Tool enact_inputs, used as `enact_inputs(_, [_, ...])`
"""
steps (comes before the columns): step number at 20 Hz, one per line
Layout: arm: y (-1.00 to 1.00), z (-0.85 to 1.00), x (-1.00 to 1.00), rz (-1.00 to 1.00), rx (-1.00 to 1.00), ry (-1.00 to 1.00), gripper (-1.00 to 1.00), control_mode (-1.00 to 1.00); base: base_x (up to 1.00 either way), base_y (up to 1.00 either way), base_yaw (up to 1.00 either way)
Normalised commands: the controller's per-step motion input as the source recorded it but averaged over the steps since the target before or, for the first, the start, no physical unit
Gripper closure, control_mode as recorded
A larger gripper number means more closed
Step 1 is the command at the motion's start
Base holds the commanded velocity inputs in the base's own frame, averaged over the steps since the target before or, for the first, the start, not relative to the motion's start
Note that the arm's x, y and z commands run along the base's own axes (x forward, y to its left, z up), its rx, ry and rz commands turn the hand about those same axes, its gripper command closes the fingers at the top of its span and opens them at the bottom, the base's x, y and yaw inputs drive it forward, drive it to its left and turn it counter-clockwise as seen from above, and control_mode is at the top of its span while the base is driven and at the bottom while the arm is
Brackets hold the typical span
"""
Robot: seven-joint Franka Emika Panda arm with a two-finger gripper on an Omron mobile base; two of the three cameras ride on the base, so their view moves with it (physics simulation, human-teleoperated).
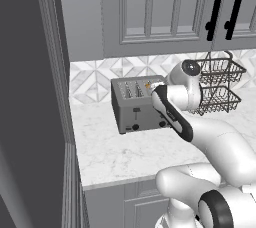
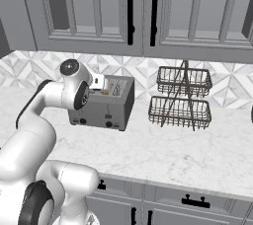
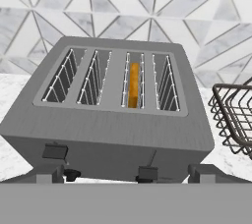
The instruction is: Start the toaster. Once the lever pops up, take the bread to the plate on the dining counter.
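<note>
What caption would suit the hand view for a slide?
Looking down on the toaster: bread sits in the third of four slots, a wire basket beside it.

- Left base view: behind the arm, left side; looks forward and down; toaster mid-frame, wire basket rack at right.
- Right base view: right side; shares toaster, rack and marble worktop.
- Hand view: close, from above front; toaster mid-frame, bread in third slot.

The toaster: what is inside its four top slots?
In the toaster, the third slot from the left holds the bread, seen edge-on. The other three slots show just wire guides. The slot bottoms are hidden.
</note>
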Motion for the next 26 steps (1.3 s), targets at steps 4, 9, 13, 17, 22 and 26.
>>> enact_inputs(4, [0.00, 0.00, 0.00, 0.00, 0.00, 0.00, -1.00, -1.00, 0.00, 0.00, 0.00])
enact_inputs(9, [0.00, 0.00, 0.00, 0.00, 0.00, 0.00, -1.00, -1.00, 0.00, 0.00, 0.00])
enact_inputs(13, [0.00, 0.00, 0.00, 0.00, 0.00, 0.00, -1.00, -1.00, 0.00, 0.00, 0.00])
enact_inputs(17, [0.00, 0.00, 0.00, 0.00, 0.00, 0.00, -1.00, -1.00, 0.00, 0.00, 0.00])
enact_inputs(22, [0.00, 0.00, 0.00, 0.00, 0.00, 0.00, -1.00, -1.00, 0.00, 0.00, 0.00])
enact_inputs(26, [0.00, 0.00, 0.00, 0.00, 0.00, 0.00, -1.00, -1.00, 0.00, 0.00, 0.00])
